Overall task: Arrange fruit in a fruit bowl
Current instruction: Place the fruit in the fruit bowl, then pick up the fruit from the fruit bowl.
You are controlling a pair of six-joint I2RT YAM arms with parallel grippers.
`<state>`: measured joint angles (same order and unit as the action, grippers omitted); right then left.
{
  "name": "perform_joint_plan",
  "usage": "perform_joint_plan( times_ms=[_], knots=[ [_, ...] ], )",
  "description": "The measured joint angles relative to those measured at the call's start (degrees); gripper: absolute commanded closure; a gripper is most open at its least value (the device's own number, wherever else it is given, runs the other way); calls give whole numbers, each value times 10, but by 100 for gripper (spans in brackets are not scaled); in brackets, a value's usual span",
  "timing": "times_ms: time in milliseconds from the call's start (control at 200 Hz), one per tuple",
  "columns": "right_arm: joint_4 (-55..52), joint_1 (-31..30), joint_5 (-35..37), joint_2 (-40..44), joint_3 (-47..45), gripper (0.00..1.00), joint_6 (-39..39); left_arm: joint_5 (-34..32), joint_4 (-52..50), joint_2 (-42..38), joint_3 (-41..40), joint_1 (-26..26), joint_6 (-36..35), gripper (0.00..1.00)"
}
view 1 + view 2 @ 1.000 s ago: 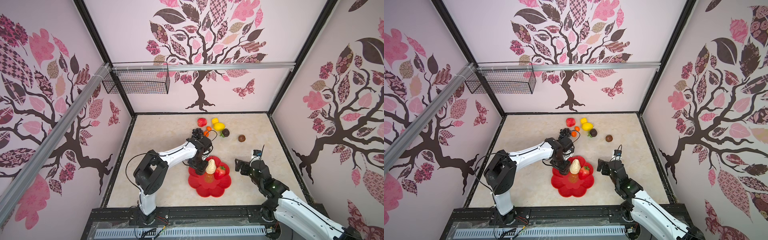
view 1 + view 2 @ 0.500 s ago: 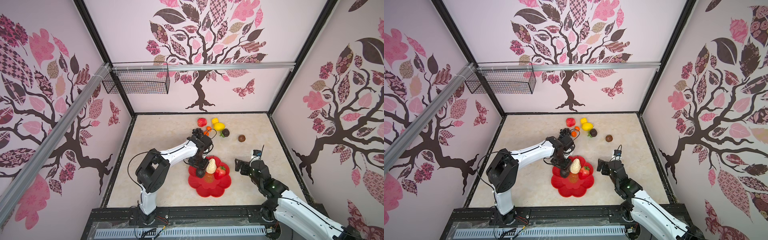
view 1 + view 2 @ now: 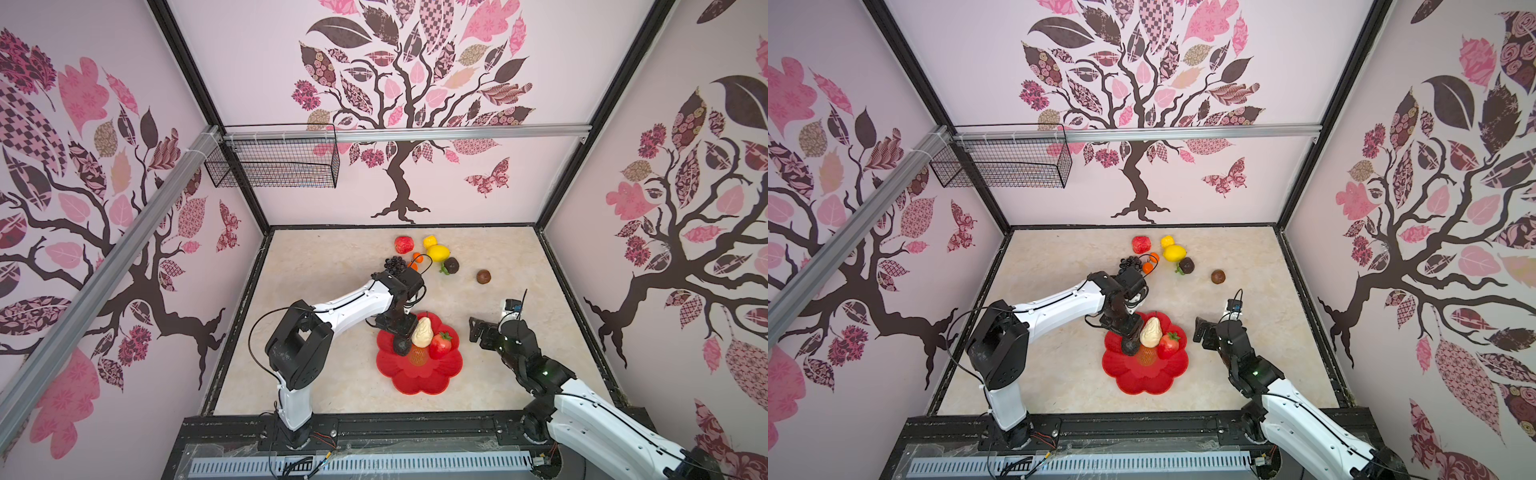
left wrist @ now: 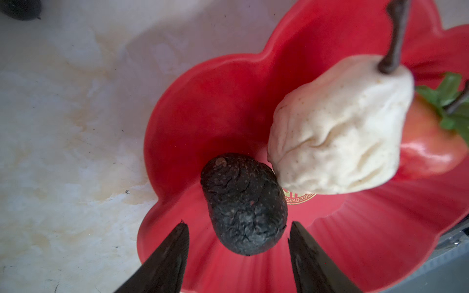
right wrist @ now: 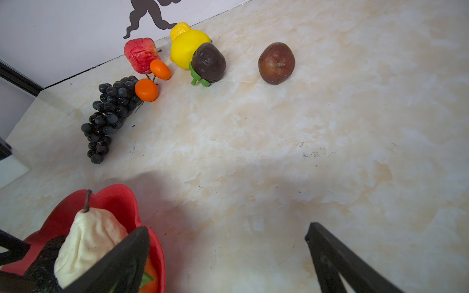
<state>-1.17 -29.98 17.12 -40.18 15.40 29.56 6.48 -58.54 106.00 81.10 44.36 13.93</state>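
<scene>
Since a second ago, both top views show the left pincer (image 3: 397, 330) spread wider, with the wrinkled dark avocado (image 3: 401, 345) just under it in the glossy red, petal-rimmed fruit bowl (image 3: 419, 384), touching the cream pear (image 3: 423, 332). Left wrist view: black fingertips (image 4: 177, 248) flank the avocado, gripping nothing. Right wrist view: the right pincer (image 5: 227, 228) gapes empty above the marbled counter (image 5: 279, 152).

Bright, even, diffuse light fills both top views, and the wide lens splays the frame post (image 3: 618, 83) outward. In the right wrist view a soft grey shadow lies on the tabletop (image 5: 279, 152) beside the fruit bowl (image 5: 116, 200). The fingers (image 5: 337, 261) of the right gripper (image 5: 227, 227) are in focus. In the left wrist view a small glare streaks the red fruit.
</scene>
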Motion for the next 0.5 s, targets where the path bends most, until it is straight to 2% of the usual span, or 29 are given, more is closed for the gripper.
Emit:
perform_joint_plan(
  times_ms=[185, 365, 500],
  knots=[
    [2, 0, 0, -6, 0, 0, 0, 5, 9, 0, -12, 5, 9, 33],
    [2, 0, 0, -7, 0, 0, 0, 12, 18, 2, -14, 9, 15, 37],
    [2, 0, 0, -7, 0, 0, 0, 16, 27, 8, -21, 10, 21, 36]
  ],
)
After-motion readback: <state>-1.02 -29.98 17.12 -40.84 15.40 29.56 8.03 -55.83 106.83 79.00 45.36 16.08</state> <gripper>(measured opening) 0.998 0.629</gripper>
